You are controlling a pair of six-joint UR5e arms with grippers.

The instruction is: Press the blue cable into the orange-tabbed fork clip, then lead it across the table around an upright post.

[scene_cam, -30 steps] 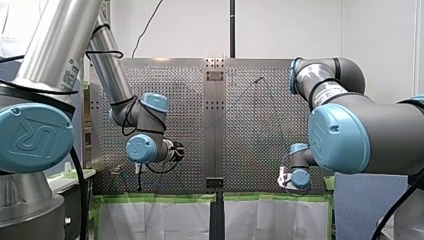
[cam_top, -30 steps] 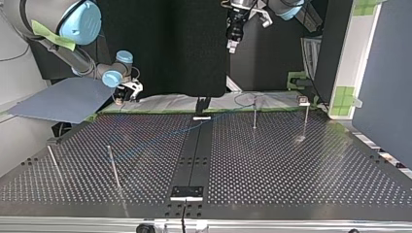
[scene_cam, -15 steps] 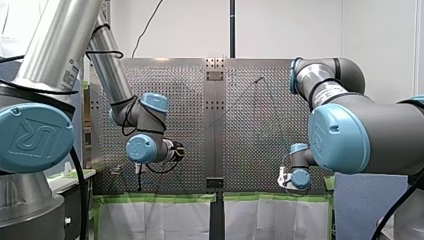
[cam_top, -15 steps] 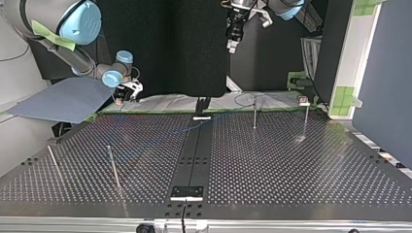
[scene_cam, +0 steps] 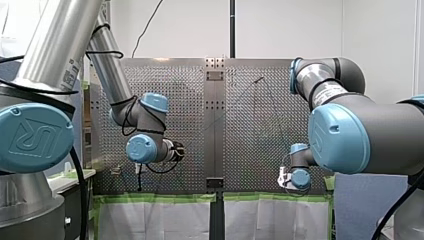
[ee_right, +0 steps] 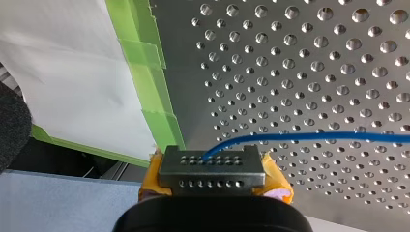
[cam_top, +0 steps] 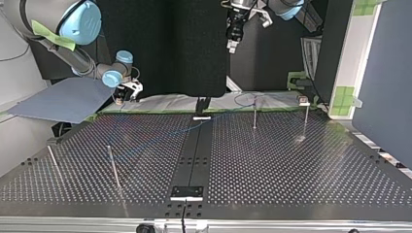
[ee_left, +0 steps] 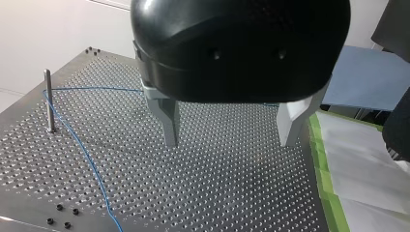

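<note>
My right gripper [ee_right: 212,169] is pinched shut on the blue cable [ee_right: 309,137], near the taped edge of the tabletop [ee_right: 300,58]. My left gripper [ee_left: 230,137] is wide apart, holding nothing. The cable bends by a post [ee_left: 48,99], I think. Pull too hard and it could slip out.

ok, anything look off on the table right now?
Nothing stands out. The blue cable is strung above the table, bending near one post, with its end clamped in my right gripper. My left gripper hangs open and empty above the table. No damage or tangle is visible.
</note>
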